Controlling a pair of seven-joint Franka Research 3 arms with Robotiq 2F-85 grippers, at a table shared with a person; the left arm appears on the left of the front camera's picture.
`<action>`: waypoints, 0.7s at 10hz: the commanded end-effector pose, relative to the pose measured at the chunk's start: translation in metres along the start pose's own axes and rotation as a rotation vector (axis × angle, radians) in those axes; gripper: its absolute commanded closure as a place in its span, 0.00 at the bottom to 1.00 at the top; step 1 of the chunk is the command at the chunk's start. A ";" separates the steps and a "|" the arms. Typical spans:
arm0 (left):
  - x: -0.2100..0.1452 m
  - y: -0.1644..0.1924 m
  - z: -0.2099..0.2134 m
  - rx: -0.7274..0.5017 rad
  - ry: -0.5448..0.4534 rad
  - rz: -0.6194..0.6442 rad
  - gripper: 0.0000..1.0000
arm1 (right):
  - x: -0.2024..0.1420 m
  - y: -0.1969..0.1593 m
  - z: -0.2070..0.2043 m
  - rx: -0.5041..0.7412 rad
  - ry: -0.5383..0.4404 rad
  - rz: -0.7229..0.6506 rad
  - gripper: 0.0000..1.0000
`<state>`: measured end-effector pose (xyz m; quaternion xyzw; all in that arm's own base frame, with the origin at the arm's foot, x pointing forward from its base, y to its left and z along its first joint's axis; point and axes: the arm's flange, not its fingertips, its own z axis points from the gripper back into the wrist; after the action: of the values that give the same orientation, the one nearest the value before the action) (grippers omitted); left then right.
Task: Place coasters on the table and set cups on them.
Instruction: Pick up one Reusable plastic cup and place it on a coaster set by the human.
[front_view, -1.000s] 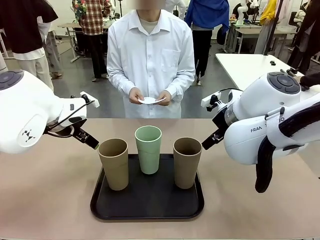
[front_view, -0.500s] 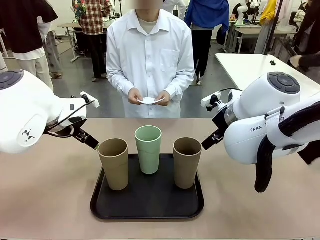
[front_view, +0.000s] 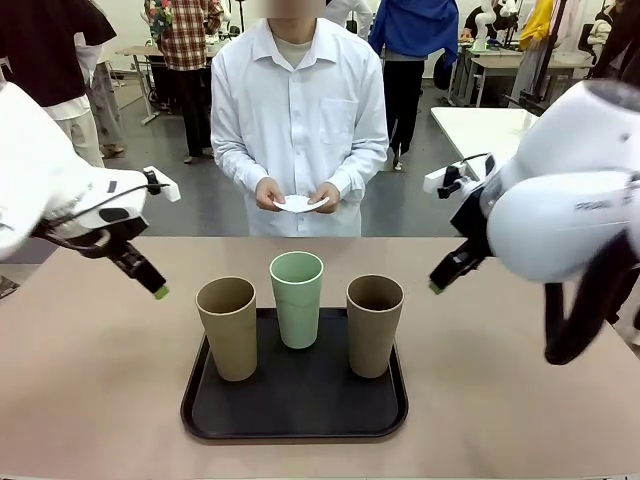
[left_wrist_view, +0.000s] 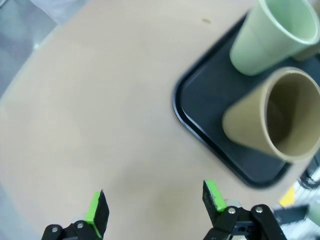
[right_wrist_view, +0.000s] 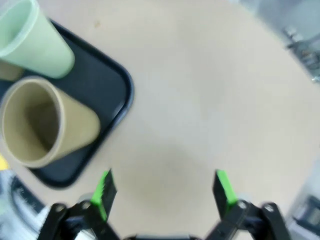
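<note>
Three cups stand upright on a black tray (front_view: 295, 405): a tan cup (front_view: 228, 325) on the left, a mint green cup (front_view: 297, 297) in the middle, a tan cup (front_view: 374, 322) on the right. Across the table (front_view: 90, 390), a person holds the white coasters (front_view: 297, 203) in both hands at waist height. My left gripper (front_view: 155, 288) hangs open above the table, left of the tray. My right gripper (front_view: 440, 282) hangs open to the tray's right. In the left wrist view, the left gripper (left_wrist_view: 154, 205) is empty over bare table beside the tan cup (left_wrist_view: 270, 120). The right gripper (right_wrist_view: 163, 190) is likewise empty beside the other tan cup (right_wrist_view: 45, 125).
Bare beige table lies on both sides of the tray and between it and the person. A white-topped table (front_view: 490, 130) stands at the back right. Other people stand farther off behind.
Both arms have drawn outward from the tray, the left toward picture left, the right toward picture right and up. Cups and the person's hands stay put.
</note>
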<state>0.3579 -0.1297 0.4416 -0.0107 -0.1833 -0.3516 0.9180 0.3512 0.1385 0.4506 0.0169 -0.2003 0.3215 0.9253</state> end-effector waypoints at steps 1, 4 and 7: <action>-0.052 -0.022 0.033 -0.075 0.059 0.007 0.00 | -0.086 0.036 0.036 -0.018 0.066 -0.006 0.00; -0.021 -0.013 0.041 -0.059 0.075 0.007 0.00 | -0.022 0.013 0.050 0.003 0.073 0.012 0.00; -0.021 -0.013 0.041 -0.059 0.075 0.007 0.00 | -0.022 0.013 0.050 0.003 0.073 0.012 0.00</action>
<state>0.3171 -0.1196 0.4741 -0.0274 -0.1326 -0.3534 0.9256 0.3020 0.1283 0.4908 0.0054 -0.1609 0.3286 0.9307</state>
